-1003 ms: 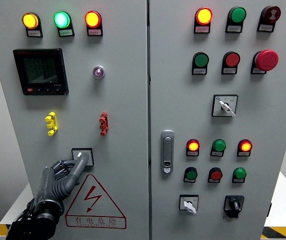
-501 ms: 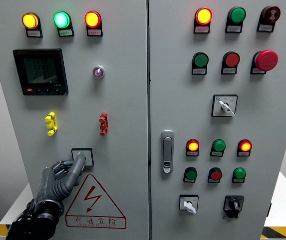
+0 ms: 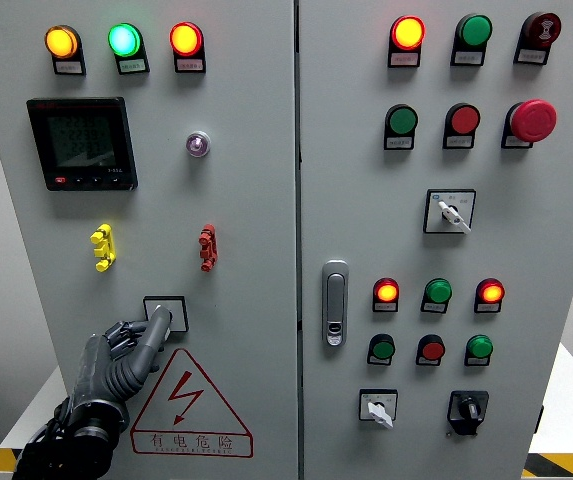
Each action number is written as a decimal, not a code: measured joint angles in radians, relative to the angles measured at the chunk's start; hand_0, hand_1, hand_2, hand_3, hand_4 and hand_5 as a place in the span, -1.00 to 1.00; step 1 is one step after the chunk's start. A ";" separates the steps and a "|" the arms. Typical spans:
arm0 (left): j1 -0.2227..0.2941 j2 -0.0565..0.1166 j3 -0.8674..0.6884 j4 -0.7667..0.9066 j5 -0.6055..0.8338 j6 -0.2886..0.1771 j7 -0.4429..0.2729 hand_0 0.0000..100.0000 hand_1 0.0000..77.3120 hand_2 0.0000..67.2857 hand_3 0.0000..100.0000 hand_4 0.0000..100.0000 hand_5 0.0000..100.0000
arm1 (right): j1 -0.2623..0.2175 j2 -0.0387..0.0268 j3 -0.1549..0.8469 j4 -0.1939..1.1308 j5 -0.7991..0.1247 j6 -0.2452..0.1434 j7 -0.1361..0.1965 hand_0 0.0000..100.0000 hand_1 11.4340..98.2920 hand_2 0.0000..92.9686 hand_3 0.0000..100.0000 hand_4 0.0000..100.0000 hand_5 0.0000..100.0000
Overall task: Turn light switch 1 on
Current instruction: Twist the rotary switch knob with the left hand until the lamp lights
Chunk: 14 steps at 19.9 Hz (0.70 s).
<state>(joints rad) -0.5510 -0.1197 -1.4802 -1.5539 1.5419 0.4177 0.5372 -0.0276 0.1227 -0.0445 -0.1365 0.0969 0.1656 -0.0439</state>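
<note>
While the left hand (image 3: 116, 362) reaches up from the lower left corner, its thumb (image 3: 156, 325) is stretched out with the tip touching the switch (image 3: 165, 313), and the other fingers are curled in, gripping nothing. That switch is a small square plate on the left door of the cabinet (image 3: 256, 200), just above the red warning triangle (image 3: 188, 405). Higher above the triangle sit a yellow clip (image 3: 103, 247) and a red clip (image 3: 207, 247), with a dark display screen (image 3: 81, 142) above them.
</note>
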 measured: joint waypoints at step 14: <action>-0.003 0.000 0.001 0.007 0.000 -0.001 0.001 0.45 0.45 0.74 0.56 0.84 0.12 | 0.000 0.0000 0.000 0.000 0.000 0.000 0.001 -1.00 -0.75 -1.00 -0.78 -0.54 -0.71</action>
<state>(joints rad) -0.5545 -0.1197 -1.4787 -1.5467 1.5416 0.4171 0.5386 -0.0276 0.1227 -0.0449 -0.1365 0.0971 0.1657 -0.0431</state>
